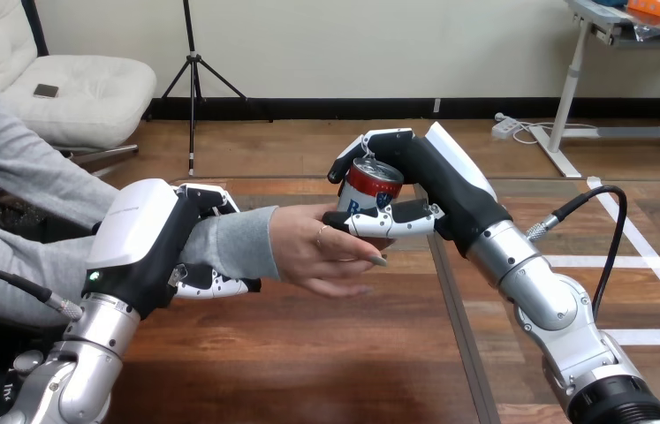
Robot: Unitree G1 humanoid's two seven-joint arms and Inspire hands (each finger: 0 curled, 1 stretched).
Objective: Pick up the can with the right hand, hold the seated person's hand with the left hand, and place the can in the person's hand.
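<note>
- Wooden worktop (308, 362), brown boards, with a dark seam (457, 318) running from mid-surface toward the near edge. White tape (653, 265) marks lines on the right part.
- Person's arm enters from the left edge. The person's hand (322, 252) is held out over the middle of the worktop, just left of the seam, fingers straight and pointing toward the right edge.
- Left hand (145, 238): raised above the left part of the worktop and wrapped round the person's wrist over the sleeve (233, 243). Its fingers (216, 285) curl under the sleeve and more of the hand lies over the top, so the wrist is enclosed.
- Right hand (441, 190): reaches in from the right and ends above the middle of the worktop, at the person's hand.
- Right-hand fingers (379, 140) are hooked over the top rim of the can (370, 187) and the thumb (392, 221) is laid across its lower front; the hand is clamped on the can.
- Can: red, white and blue with a silver top, tilted slightly, off the worktop. It sits between the right hand's fingers and thumb.
- Can's lower end is at the person's hand, above the outstretched fingers and beside the thumb. Cannot tell whether the two touch.
- Right-hand thumb tip overlaps the person's hand.
</note>
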